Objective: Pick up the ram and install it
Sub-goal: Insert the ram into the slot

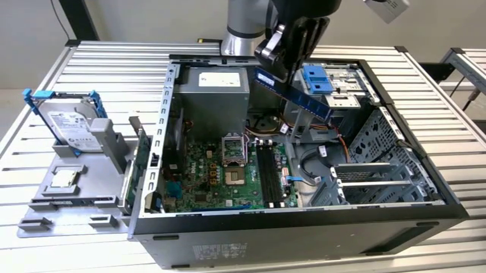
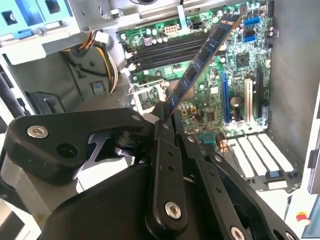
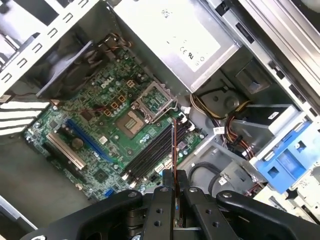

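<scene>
Here, fingers [image 2: 164, 145] clamp the ram [image 2: 202, 55], end hidden.

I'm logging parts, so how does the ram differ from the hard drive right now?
The ram is a thin dark blue stick; the hard drive is a silver box. The ram hangs tilted over the open case, clamped in the end effector; the drive stands on a grey holder outside it. The ram is bare; the drive sits in a blue bracket. Neither is installed.

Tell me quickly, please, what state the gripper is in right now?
Gripper: closed on the ram, holding it above the open computer case.
</scene>
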`<state>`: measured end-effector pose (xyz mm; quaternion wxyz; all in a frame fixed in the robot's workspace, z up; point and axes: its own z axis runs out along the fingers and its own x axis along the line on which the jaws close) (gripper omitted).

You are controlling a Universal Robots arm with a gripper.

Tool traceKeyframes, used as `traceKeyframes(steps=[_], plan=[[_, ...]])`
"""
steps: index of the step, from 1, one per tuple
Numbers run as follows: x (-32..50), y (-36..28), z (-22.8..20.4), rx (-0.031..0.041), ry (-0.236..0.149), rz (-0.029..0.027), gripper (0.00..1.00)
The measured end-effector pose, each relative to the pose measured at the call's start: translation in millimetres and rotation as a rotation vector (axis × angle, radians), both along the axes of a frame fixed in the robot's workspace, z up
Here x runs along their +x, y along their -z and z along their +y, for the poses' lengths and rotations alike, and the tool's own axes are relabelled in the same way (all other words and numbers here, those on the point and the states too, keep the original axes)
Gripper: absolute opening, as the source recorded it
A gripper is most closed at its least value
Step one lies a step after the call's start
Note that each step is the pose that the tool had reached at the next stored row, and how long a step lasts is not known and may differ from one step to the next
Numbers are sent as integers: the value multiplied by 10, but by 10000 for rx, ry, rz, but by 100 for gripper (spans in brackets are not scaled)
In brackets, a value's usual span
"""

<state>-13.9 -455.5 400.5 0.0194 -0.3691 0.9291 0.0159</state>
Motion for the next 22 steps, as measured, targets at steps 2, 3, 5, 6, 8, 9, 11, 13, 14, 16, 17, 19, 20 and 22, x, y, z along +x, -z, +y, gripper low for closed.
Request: traceKeyframes(steps=[2,3,5,6,8,9,11,13,14,16,17,19,20,22], plan=[[0,0,0,0,241,0,0],[0,0,0,0,363,0,0],[0,0,0,1,595,0,0],[0,0,0,0,708,0,0],[0,0,0,0,927,0,0],[0,0,0,0,1042,0,0],[0,0,0,1,1263,0,0],[0,0,0,1,1550,0,0],[0,0,0,1,1699,0,0],[0,0,0,0,2003,0,0],[0,0,0,0,2141,0,0],[0,0,0,0,2455,0,0],[0,0,0,0,2586,0,0],[0,0,0,0,2879,0,0]])
